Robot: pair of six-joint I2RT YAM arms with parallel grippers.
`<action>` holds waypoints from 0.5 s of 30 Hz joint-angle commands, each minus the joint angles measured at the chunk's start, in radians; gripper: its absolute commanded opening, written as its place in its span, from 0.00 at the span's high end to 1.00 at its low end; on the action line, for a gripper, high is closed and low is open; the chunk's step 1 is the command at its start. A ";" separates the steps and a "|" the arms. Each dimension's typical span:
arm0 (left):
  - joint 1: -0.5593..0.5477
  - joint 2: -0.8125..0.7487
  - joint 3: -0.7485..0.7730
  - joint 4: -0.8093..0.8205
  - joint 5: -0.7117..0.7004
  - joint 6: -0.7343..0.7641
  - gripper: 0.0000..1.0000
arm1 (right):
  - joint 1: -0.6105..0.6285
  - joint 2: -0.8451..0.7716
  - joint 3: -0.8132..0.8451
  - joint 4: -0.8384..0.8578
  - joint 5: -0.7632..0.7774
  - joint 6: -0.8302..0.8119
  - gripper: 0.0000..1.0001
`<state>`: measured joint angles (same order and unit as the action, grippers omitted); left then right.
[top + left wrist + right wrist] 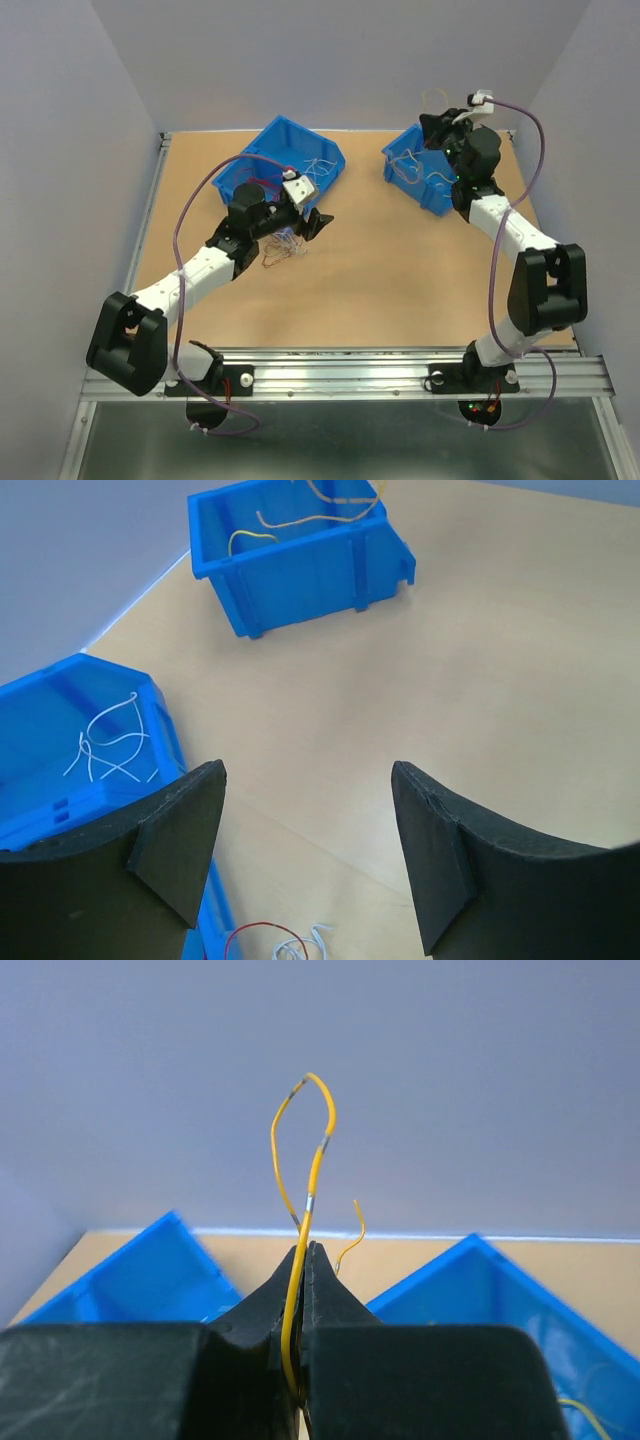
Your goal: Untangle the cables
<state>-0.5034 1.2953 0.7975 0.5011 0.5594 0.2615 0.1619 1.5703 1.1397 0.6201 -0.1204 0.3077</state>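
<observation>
Left gripper (307,780): fingers spread wide, nothing between, hovering over table (380,270). Cable tangle (283,246), red and white, on table well below and off to one side, near left blue bin (262,145). Right gripper (303,1260): fingers pressed together, pinching yellow cable (312,1175), raised at far edge of right blue bin (435,195).

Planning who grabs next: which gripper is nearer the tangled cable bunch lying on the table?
Left. The left gripper hangs open well above and off to one side of the cable bunch; the right gripper is far off, raised near the right blue bin, shut on a yellow cable.

A left blue bin (262,140) and a right blue bin (435,195) stand well apart on the tan tabletop (390,280).
</observation>
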 commanded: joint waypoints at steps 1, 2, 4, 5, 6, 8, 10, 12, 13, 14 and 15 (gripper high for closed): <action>-0.003 -0.007 0.008 0.051 0.008 0.027 0.21 | -0.061 0.091 0.152 -0.010 0.143 0.051 0.99; -0.004 -0.005 0.006 0.050 0.008 0.027 0.21 | -0.061 0.127 0.169 -0.003 0.183 0.039 1.00; -0.004 -0.005 0.005 0.051 0.014 0.036 0.21 | -0.062 0.169 0.204 0.019 0.255 0.010 0.99; -0.004 -0.002 0.003 0.051 0.017 0.039 0.21 | -0.062 0.187 0.209 0.062 0.318 -0.001 1.00; -0.004 -0.001 0.003 0.051 0.022 0.044 0.21 | -0.062 0.224 0.210 0.088 0.344 -0.019 0.99; -0.004 0.005 0.003 0.051 0.025 0.045 0.21 | -0.062 0.258 0.216 0.122 0.435 -0.028 1.00; -0.004 0.016 0.008 0.051 0.034 0.045 0.21 | -0.062 0.298 0.223 0.171 0.490 -0.047 0.99; -0.004 0.021 0.011 0.051 0.036 0.045 0.21 | -0.061 0.327 0.209 0.225 0.524 -0.074 0.99; -0.006 0.021 0.011 0.050 0.036 0.047 0.21 | -0.061 0.336 0.198 0.248 0.539 -0.084 0.99; -0.004 0.025 0.011 0.047 0.033 0.045 0.21 | -0.061 0.344 0.187 0.283 0.576 -0.108 0.99; -0.004 0.024 0.012 0.047 0.031 0.047 0.21 | -0.061 0.353 0.184 0.294 0.591 -0.116 0.99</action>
<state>-0.5037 1.3212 0.7975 0.5045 0.5728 0.2943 0.0944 1.9144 1.2953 0.7216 0.3168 0.2611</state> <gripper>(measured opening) 0.783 0.012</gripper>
